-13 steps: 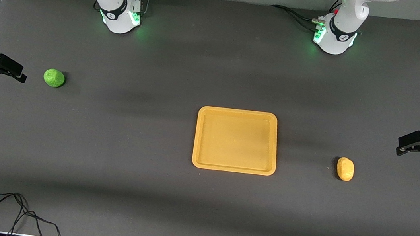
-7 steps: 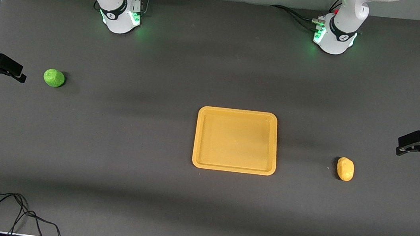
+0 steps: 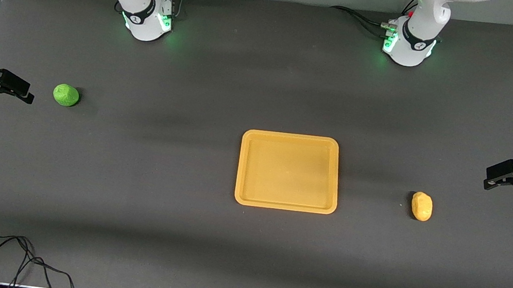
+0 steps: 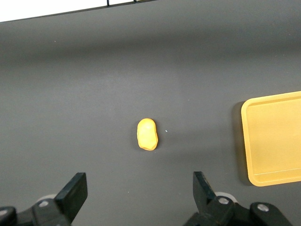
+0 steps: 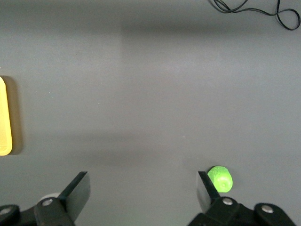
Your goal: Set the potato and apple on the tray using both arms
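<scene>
Tray: the flat rectangular yellow-orange tray with a low raised rim (image 3: 289, 171) lies mid-table and holds nothing; you have both placements left.

Apple: the small bright green faceted roundish apple (image 3: 66, 94) sits on the dark grey table mat (image 3: 177, 232) toward the right arm's end, well apart from the tray and a little farther from the front camera than it.

Potato: the smooth oblong yellow-orange potato (image 3: 421, 206) lies toward the left arm's end, near the tray but not touching it.

Right gripper: the black right gripper (image 3: 11, 88) hangs over the mat just beside the apple, fingers spread wide, holding nothing. In the right wrist view the apple (image 5: 220, 179) shows close against one finger (image 5: 205, 188), not centred.

Left gripper: the black left gripper (image 3: 501, 175) hangs at the table's edge, released and empty; the left wrist view shows the potato (image 4: 147, 134) roughly between its spread fingers (image 4: 75, 192).

Risk, apple: if you descend as aligned, I judge one finger may land on the apple and roll it away.

Risk, potato: close across its narrow width; gripped end to end it could pivot out.

Risk, tray: both arms converge here, so stagger them, and release low or a round piece may roll over the rim.
</scene>
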### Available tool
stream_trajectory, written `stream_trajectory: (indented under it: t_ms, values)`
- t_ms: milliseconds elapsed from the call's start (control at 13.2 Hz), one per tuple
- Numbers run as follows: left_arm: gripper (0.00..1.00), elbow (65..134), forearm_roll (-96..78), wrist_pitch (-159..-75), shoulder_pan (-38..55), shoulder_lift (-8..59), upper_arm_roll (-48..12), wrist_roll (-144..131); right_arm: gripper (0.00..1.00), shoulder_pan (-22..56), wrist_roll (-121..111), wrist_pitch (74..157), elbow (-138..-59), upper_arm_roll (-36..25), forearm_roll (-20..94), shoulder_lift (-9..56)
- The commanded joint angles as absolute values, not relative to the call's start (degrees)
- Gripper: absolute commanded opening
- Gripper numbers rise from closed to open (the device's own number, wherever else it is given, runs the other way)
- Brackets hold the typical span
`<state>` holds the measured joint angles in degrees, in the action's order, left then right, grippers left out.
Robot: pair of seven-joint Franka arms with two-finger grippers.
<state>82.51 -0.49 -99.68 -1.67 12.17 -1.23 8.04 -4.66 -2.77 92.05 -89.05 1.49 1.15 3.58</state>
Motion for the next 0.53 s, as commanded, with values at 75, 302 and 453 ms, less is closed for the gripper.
stream_trajectory:
  t_ms: [75, 302, 453]
  values:
    - [1.00, 82.27, -0.09, -99.58, -1.14, 11.87, -0.97, 8.53, 1.00, -4.13, -2.81, 91.58, -87.28, 1.05, 1.67, 4.39]
    - [1.00, 82.18, -0.96, -99.75, -1.93, 12.39, -0.53, 8.61, 1.00, -4.04, -2.99, 92.10, -87.45, 1.05, 1.41, 4.13]
    - [1.00, 81.74, -1.14, -99.84, -3.68, 13.00, -0.44, 8.53, 1.00, -4.13, -2.99, 92.20, -87.80, 1.05, 1.41, 3.69]
